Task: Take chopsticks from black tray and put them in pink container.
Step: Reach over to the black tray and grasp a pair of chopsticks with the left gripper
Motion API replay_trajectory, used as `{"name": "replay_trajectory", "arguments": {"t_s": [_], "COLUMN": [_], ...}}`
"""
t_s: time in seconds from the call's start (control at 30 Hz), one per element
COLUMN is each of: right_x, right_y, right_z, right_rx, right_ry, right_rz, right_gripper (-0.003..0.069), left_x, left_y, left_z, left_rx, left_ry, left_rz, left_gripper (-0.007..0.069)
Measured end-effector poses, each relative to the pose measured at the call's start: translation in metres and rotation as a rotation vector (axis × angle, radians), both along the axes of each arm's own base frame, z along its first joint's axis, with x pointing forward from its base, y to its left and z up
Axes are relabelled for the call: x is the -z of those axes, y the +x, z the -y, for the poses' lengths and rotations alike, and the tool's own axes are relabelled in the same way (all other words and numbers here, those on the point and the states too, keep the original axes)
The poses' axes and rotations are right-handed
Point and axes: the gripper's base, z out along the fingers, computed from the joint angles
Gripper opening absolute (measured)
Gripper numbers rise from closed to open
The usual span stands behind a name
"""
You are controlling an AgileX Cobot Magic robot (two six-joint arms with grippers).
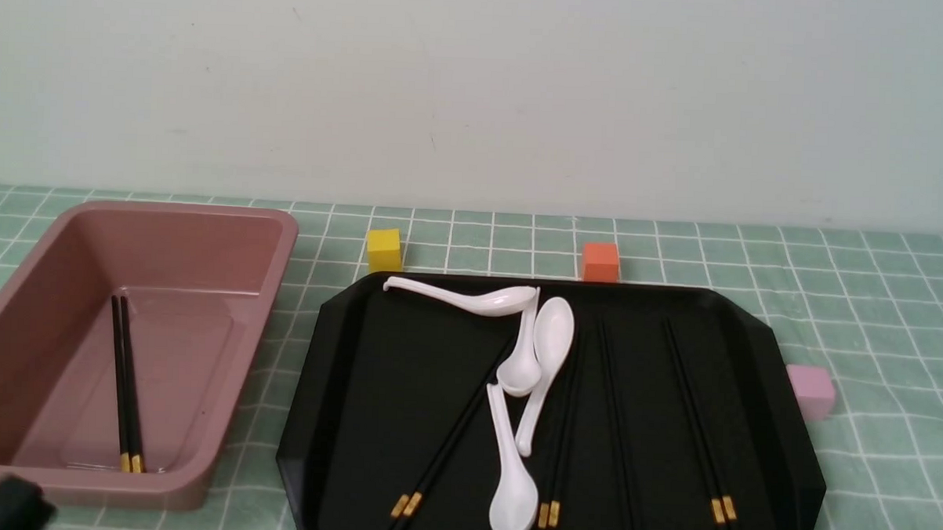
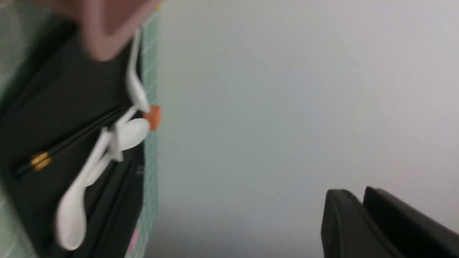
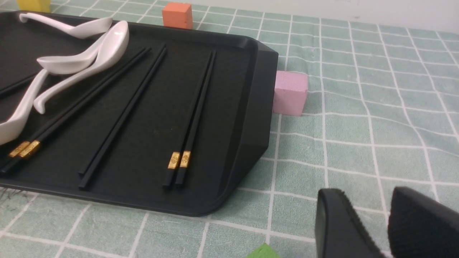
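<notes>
Black-and-gold chopsticks (image 1: 128, 382), one pair, lie inside the pink container (image 1: 236, 367), beyond the left gripper (image 2: 359, 196) and apart from its fingers, as seen from where I stand in the room. Those fingers are together, with nothing between them, near the container's near side. Farther off to the left fingers' right, the black tray (image 1: 798, 465) holds four more pairs (image 3: 193, 132), none touched by either hand's fingers. Gold bands show on three of those pairs; the other appears plain black. Four white spoons (image 1: 513, 502) lie among them, two crossing at the middle. The right gripper (image 3: 367, 193) has its fingers apart and empty, near the tray but outside its rim, with a green object (image 3: 263, 251) partly visible near them. Beyond the left fingers, a yellow block (image 1: 384, 251) and an orange block (image 1: 600, 262) sit along the tray's far edge. A pale-pink cube (image 3: 290, 93) stands beside the tray, farther out than the right fingers.
</notes>
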Motion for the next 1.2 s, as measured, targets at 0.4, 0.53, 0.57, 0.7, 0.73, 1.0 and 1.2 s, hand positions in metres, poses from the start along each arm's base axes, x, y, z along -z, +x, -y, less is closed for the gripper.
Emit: {"name": "replay_trajectory", "arguments": {"t_s": [0.4, 0.53, 0.57, 0.7, 0.73, 1.0, 1.2], "right_x": [0.0, 0.0, 0.0, 0.0, 0.0, 0.0, 0.0], "right_y": [0.0, 0.0, 0.0, 0.0, 0.0, 0.0, 0.0], "right_z": [0.0, 0.0, 0.0, 0.0, 0.0, 0.0, 0.0], "right_rx": [0.0, 0.0, 0.0, 0.0, 0.0, 0.0, 0.0], "right_ry": [0.0, 0.0, 0.0, 0.0, 0.0, 0.0, 0.0], "right_rz": [0.0, 0.0, 0.0, 0.0, 0.0, 0.0, 0.0], "right_gripper": [0.024, 0.024, 0.024, 0.024, 0.024, 0.024, 0.024], "left_x": [-0.065, -0.056, -0.051, -0.034, -0.031, -0.018, -0.004], "left_y": [0.083, 0.127, 0.146, 0.18, 0.184, 0.21, 0.229], "left_z": [0.034, 0.036, 0.039, 0.067, 0.073, 0.137, 0.16], "left_rx": [0.646, 0.835, 0.892, 1.009, 1.027, 1.079, 1.07], "left_ry": [0.912, 1.043, 1.069, 1.143, 1.163, 1.379, 1.465], "left_rz": [-0.504, -0.682, -0.716, -0.727, -0.722, -0.629, -0.571], "left_gripper": [-0.0013, -0.0013, -0.0013, -0.0013, -0.0013, 0.0025, 0.0211]}}
